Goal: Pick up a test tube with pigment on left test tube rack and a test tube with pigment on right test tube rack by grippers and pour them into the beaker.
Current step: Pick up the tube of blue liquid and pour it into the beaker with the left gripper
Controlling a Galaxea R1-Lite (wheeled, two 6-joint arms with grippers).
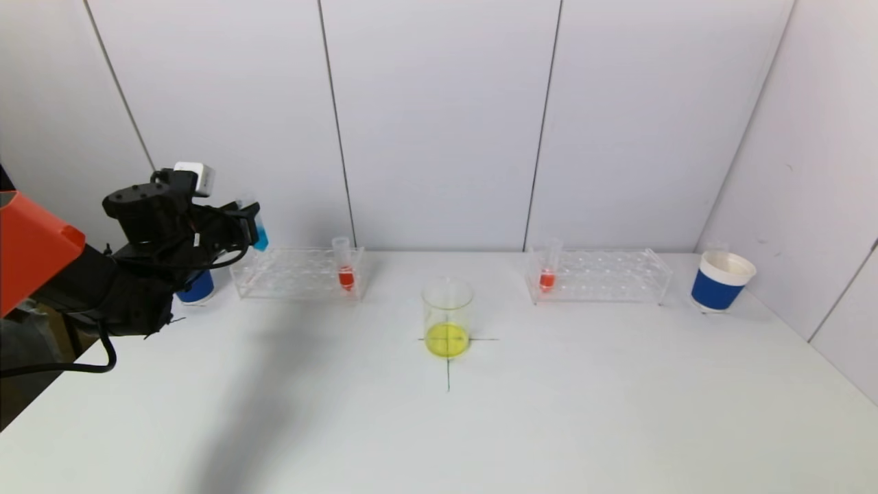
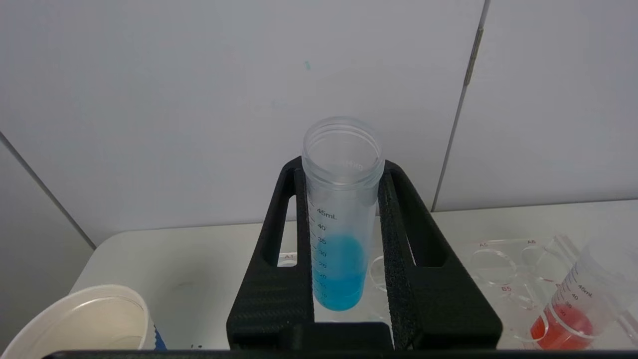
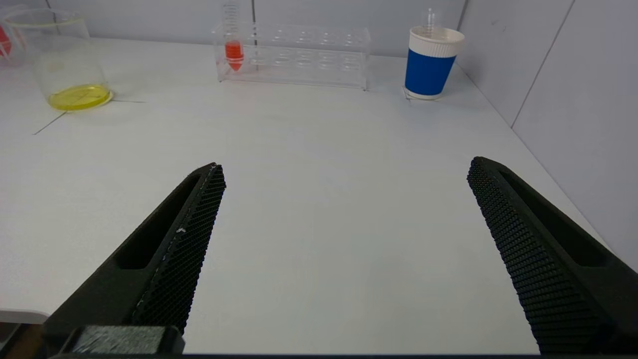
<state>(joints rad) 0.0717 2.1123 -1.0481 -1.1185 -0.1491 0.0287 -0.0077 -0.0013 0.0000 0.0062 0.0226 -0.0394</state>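
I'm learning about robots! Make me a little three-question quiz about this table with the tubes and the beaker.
1. True or false: the left gripper holds a test tube of blue liquid.
2. What colour is the liquid in the beaker? A red, B yellow, C green.
3. Fill in: the right gripper's fingers are ____, holding nothing.

Key: 1 true; 2 B; 3 open.

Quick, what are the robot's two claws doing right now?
Left claw: closed on the blue test tube, lifted above the left rack.
Right claw: open, holding nothing, over the table.
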